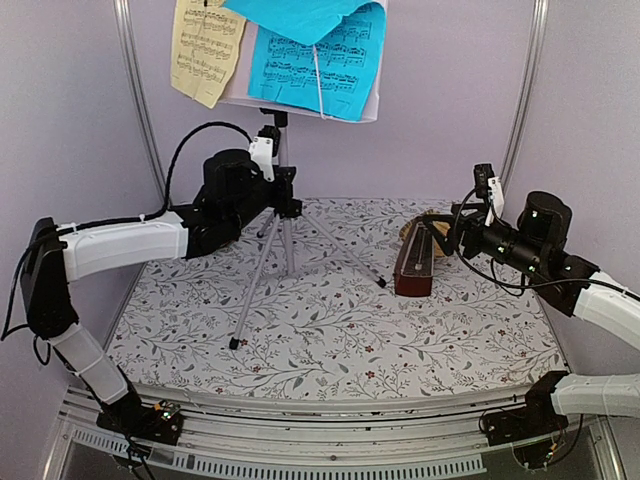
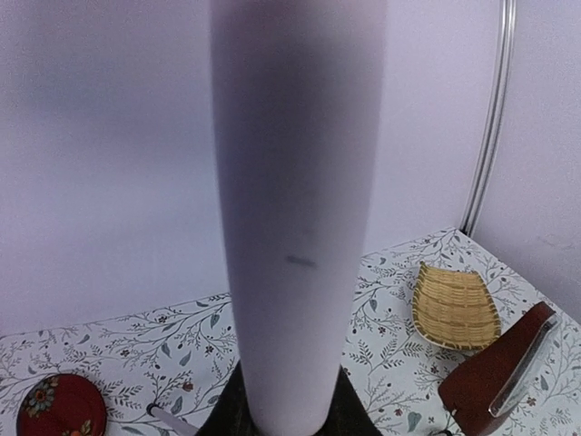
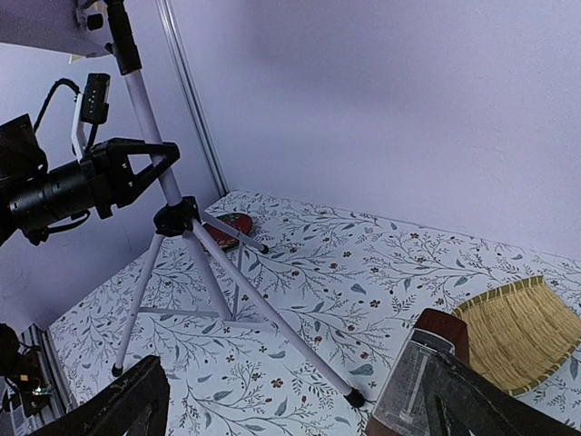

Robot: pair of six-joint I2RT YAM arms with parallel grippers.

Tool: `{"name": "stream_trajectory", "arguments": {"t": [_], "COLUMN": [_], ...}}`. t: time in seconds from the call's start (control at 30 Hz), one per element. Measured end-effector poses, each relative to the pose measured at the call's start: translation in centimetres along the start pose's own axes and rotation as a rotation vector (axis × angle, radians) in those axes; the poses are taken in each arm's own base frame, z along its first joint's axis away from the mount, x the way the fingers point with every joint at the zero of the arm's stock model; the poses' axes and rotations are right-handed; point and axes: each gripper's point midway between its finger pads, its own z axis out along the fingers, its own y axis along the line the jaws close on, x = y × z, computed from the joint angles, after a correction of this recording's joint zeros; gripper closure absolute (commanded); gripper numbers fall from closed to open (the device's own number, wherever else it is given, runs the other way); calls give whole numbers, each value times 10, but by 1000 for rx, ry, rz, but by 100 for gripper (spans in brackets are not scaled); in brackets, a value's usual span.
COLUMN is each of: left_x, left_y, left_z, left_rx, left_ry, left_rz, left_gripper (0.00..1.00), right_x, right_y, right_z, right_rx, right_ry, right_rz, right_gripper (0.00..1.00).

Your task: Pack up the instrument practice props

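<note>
The silver tripod music stand stands mid-table, and its desk holds blue sheets and a cream sheet. My left gripper is shut on the stand's pole just above the tripod hub. The pole fills the left wrist view, with dark jaws pressed to both its sides at the bottom. The stand also shows in the right wrist view. The dark brown metronome stands to the right. My right gripper is open and empty just right of it. The metronome sits by the right finger.
A wicker tray lies just behind the metronome; it also shows in the right wrist view. A small red dish lies behind the tripod near the back left. Tripod legs spread over the floral mat. Metal frame posts stand at both back corners.
</note>
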Motion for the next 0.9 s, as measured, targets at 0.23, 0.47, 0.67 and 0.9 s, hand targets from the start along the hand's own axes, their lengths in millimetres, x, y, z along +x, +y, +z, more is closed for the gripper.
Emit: {"name": "stream_trajectory", "arguments": {"t": [0.23, 0.47, 0.67, 0.9], "left_x": [6, 12, 15, 44], "left_y": [-9, -12, -5, 15], "left_z": [-4, -26, -66, -87], "left_rx": [9, 79, 146, 341], "left_ry": [17, 62, 83, 158], "left_rz": [-14, 19, 10, -142], "left_gripper": [38, 10, 2, 2], "right_x": [0, 2, -1, -7], "right_y": [-4, -5, -8, -38], "right_z": [0, 0, 0, -5], "right_rx": [21, 25, 44, 222], "right_ry": [-4, -8, -20, -60], "right_rz": [8, 22, 23, 45], "right_gripper": [1, 1, 1, 1]}}
